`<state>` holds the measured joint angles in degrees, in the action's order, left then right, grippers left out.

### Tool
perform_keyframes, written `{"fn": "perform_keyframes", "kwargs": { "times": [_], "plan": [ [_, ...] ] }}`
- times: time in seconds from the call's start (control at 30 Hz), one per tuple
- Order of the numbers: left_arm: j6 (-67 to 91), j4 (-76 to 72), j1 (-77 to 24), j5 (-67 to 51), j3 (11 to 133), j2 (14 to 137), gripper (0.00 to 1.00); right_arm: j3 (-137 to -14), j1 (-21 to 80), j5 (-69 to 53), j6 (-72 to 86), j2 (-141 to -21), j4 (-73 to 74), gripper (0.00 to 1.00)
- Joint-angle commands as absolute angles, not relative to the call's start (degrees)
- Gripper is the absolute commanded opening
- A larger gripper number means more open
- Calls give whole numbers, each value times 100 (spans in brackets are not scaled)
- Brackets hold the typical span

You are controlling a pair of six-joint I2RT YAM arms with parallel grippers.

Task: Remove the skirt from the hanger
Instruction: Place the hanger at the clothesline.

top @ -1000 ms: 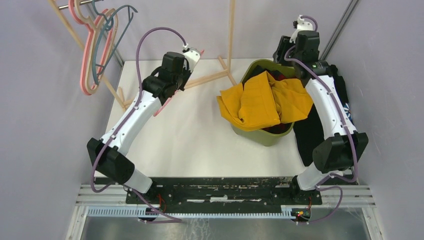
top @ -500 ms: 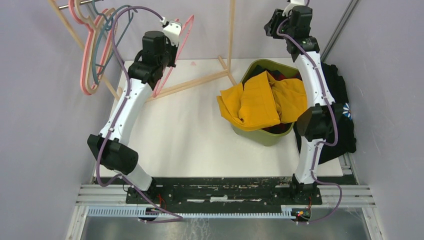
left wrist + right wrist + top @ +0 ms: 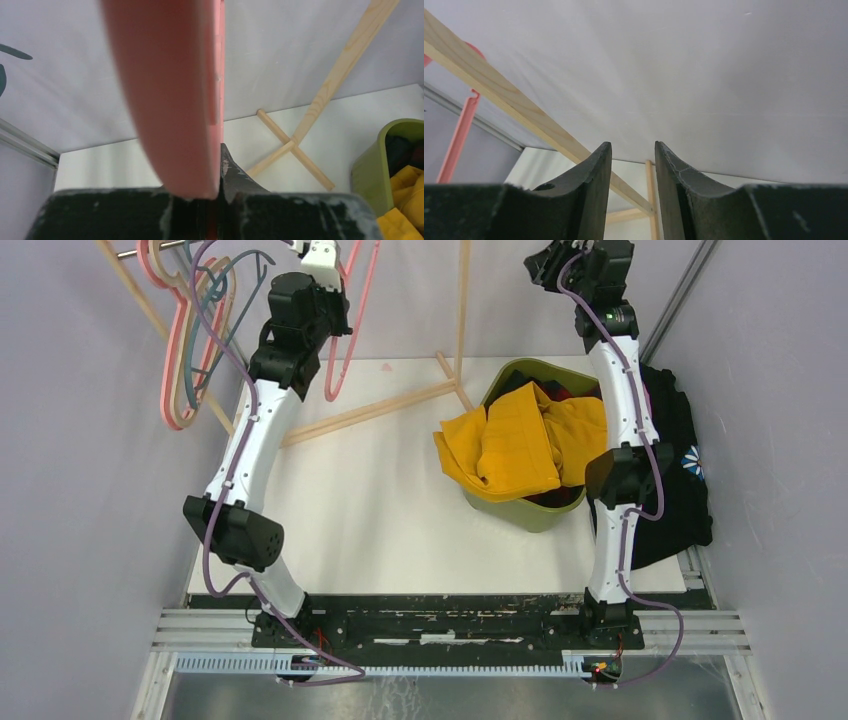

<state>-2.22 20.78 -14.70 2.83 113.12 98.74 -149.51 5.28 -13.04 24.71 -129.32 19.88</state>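
A white worktop (image 3: 400, 520) fills the middle of the top view, with grey walls on three sides. Both arms reach up and away from their bases toward the back wall, the left arm (image 3: 255, 440) over the worktop's left side and the right arm (image 3: 625, 370) along its right edge. A light wooden rack (image 3: 462, 300) stands at the back, one post upright and a cross-brace lying low over the worktop.

The black skirt (image 3: 680, 510), with a small white flower print on it, lies crumpled at the right edge of the worktop, just beside the right arm and partly hanging past the edge; it is off the hanger. Next to it on the left sits a green bin (image 3: 520, 512) with dark clothes inside and a yellow cloth (image 3: 510, 450) spilling over its rim.

The pink hanger (image 3: 175, 100) is bare and is held high near the back wall, to the left of the rack's post. The left hand (image 3: 216, 185) is pressed together, pinching this hanger between its fingers. A few spare hangers (image 3: 185, 350), pink and teal, hang at the top left corner.

The right hand (image 3: 633, 147) is up near the back wall at the right, its fingers spread a little with nothing between them
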Motion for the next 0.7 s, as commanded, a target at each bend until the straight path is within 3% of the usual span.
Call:
{"fn": "perform_keyframes", "kwargs": {
  "times": [0.0, 0.4, 0.67],
  "plan": [
    [396, 1289, -1462, 577, 11392, 9661, 3, -15315, 482, -1800, 3001, -13030, 1458, 42],
    [610, 887, -1390, 1071, 11498, 9550, 3, -15284, 373, -2080, 3574, -13189, 897, 41],
    [415, -217, -1194, 1129, 10997, 9348, 3, -15219, 368, -2127, 3604, -13211, 782, 40]
  ]
}}
